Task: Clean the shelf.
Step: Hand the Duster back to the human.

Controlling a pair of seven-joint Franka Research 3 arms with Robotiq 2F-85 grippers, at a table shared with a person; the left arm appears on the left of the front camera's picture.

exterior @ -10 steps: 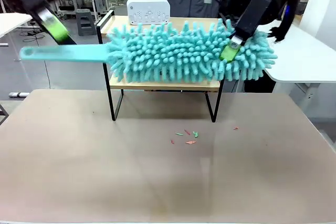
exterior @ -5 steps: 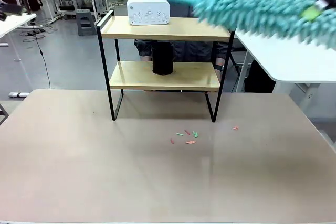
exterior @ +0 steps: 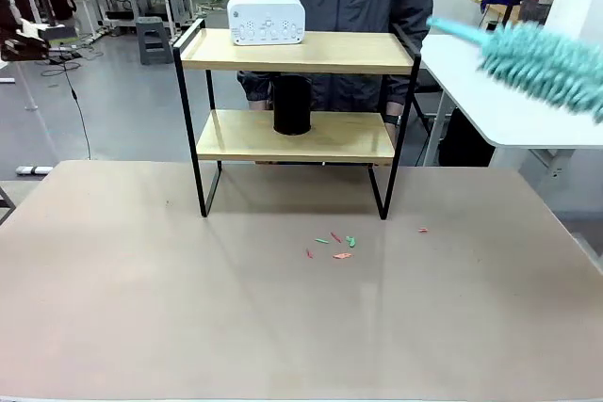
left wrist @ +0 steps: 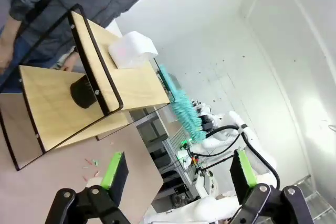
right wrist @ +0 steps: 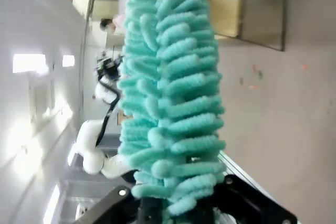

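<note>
Shelf: you see the shelf (exterior: 294, 52) standing at the far middle of the worktop (exterior: 283, 308), two pale wooden boards in a thin black frame on four legs.
Top board: a white box (exterior: 267, 20) sits a little left of its middle.
Lower board: a black cylinder (exterior: 292, 104) stands on it.
Worktop: small coloured scraps (exterior: 337, 245) lie just before the shelf.
Left tool (left wrist: 173, 174): released, jaws wide, holding nothing.
Right tool: clenched on the teal duster (right wrist: 170, 98), raised at your right, well apart from the shelf.

The left gripper (left wrist: 176, 174) is showing black linkage fingers (left wrist: 116, 171) with bright green pads and silver screws; the person (exterior: 332, 7) is wearing a dark grey jacket
</note>
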